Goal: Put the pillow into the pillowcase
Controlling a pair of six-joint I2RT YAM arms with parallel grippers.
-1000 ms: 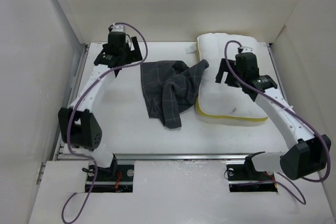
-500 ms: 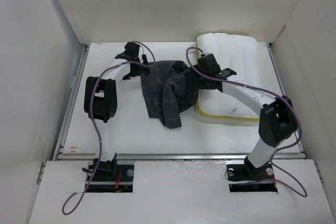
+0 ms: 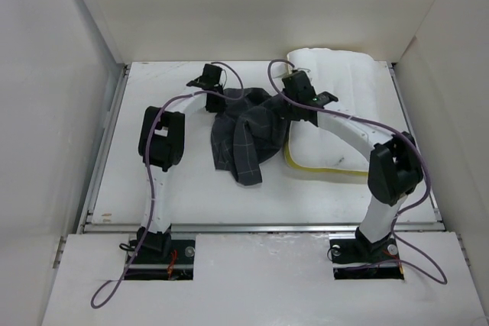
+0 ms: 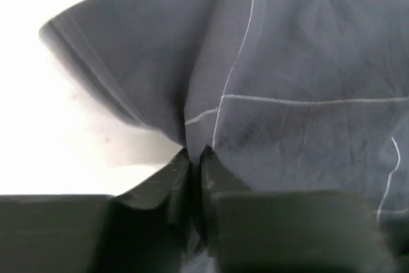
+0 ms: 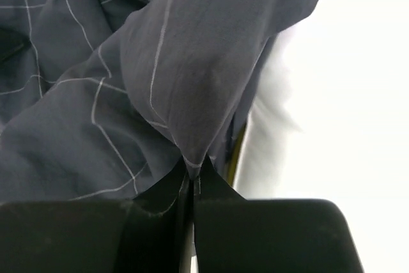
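Only wrist views showed us left pincer and right pincer clamping one charcoal grid-checked fabric pillowcase; overhead, one white puffy pillow.

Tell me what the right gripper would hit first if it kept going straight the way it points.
The pillowcase: the right gripper is shut on a fold of it, and more grey cloth rises directly ahead. What lies behind that fold cannot be seen.
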